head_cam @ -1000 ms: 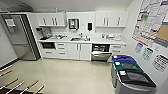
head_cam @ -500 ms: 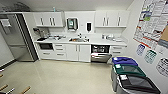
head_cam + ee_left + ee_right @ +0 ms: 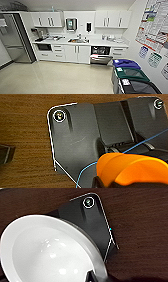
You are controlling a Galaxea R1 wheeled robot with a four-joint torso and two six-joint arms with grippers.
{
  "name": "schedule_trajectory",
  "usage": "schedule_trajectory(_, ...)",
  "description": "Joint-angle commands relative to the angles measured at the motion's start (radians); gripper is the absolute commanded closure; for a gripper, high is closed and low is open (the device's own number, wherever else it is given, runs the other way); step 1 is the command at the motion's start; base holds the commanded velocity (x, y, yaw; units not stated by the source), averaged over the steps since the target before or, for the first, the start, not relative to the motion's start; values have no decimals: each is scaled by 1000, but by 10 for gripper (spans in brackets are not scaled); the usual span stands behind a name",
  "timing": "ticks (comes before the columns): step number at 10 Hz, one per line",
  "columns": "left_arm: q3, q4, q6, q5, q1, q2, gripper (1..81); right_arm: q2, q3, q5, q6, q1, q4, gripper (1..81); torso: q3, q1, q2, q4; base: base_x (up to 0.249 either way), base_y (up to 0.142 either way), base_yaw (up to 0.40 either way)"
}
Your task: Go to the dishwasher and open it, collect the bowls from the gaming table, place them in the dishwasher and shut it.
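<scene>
I see the dishwasher [image 3: 100, 54] ahead and to my right, under the worktop's [image 3: 95, 42] right end, door hanging open toward me. An orange bowl [image 3: 130, 170] sits close at my left wrist and a white bowl [image 3: 50, 250] at my right; I cannot tell how either arm's fingers stand.

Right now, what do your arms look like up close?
Mostly dark. Beyond each wrist lies a wide dark plate with rounded corners, a pale edge line and shiny round fittings. A thin blue cable crosses the left one.
</scene>
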Motion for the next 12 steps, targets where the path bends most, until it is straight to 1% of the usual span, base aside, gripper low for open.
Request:
schedule_trajectory(1, -5, 6, 8, 57, -51, -1, 811, -16, 3, -50, -3, 43, -7, 811, 0, 0, 0, 0, 183, 0, 0)
schedule_trajectory(12, -5, 9, 8, 57, -51, 1, 811, -18, 3, -50, -3, 41, -7, 811, 0, 0, 0, 0, 179, 0, 0)
